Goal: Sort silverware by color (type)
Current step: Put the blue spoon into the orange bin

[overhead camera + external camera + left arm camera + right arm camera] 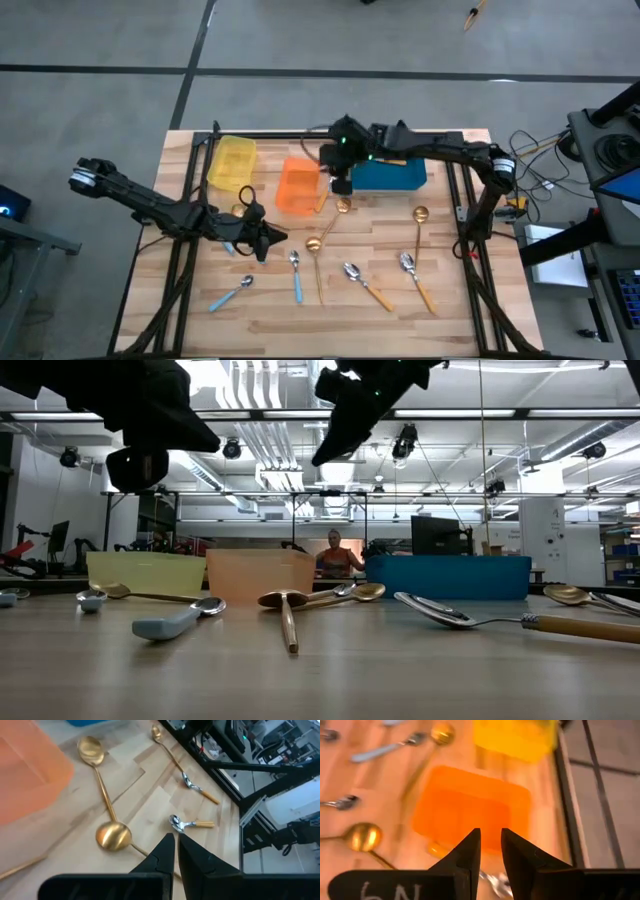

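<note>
Right claw (490, 851) parted, seemingly empty, over orange bin (470, 807); left claw (175, 851) clenched.

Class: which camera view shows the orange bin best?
The high view: the orange bin shows whole between its neighbours. The low view shows one wall, the right wrist view its inside, the left wrist view a corner.

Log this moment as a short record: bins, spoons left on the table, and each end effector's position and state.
bins: yellow bin, orange bin and blue bin in a row at the table's far side
blue-handled spoons: three on the table, and
orange-handled spoons: three, and
gold spoons: four loose
left end effector: shut, empty, above the table's left half
right end effector: slightly open, nothing seen in it, between orange and blue bins
</note>
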